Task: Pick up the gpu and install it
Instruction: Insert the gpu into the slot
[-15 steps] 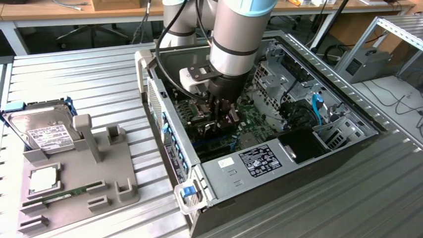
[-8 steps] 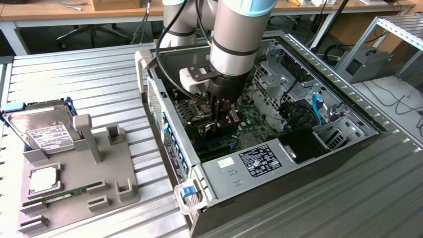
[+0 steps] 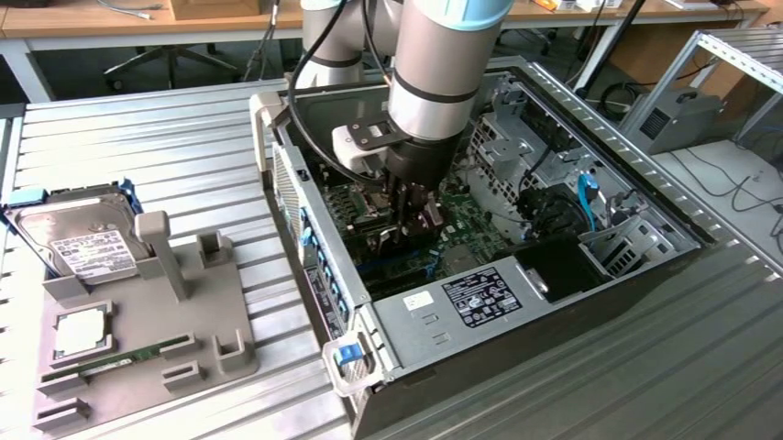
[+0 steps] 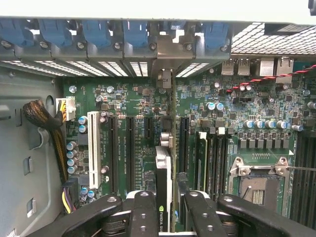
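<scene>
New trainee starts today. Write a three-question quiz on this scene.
1. True or false: the gripper clamps the thin black graphics card inside the open grey metal computer case.
2. The slim green RAM stick lies: A in the case; B on the grey plastic tray; C in the gripper.
3. Fill in: the silver hard drive with a white label sits at the exterior view's ____.
Key: 1 true; 2 B; 3 left.

End effector [image 4: 165, 210] clamped on gpu [image 4: 162, 168], card edge-on over green motherboard [image 4: 123, 98]
</scene>
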Controlling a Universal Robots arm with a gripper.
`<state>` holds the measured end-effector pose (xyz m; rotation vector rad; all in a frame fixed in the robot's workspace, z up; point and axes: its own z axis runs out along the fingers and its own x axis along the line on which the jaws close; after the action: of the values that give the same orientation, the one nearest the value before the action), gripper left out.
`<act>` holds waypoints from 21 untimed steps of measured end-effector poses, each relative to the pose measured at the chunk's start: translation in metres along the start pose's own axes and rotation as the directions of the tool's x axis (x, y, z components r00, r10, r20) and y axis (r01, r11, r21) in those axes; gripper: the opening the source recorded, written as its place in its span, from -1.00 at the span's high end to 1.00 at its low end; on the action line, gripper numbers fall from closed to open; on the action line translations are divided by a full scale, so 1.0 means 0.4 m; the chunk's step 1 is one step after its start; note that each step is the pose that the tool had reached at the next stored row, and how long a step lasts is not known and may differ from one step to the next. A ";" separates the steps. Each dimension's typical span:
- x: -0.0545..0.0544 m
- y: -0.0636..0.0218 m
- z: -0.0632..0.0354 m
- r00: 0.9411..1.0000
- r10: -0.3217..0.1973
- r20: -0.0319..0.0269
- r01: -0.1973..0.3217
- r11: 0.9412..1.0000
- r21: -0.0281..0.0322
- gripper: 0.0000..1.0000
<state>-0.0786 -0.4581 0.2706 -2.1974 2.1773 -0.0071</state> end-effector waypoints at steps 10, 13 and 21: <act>0.000 0.007 0.007 1.000 0.000 0.000 0.000 1.000 0.000 0.47; 0.000 0.007 0.007 1.000 0.000 0.000 0.000 1.000 0.000 0.47; 0.002 0.008 0.007 1.000 0.000 0.001 0.000 1.000 0.000 0.47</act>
<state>-0.0817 -0.4589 0.2676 -2.1968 2.1767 -0.0060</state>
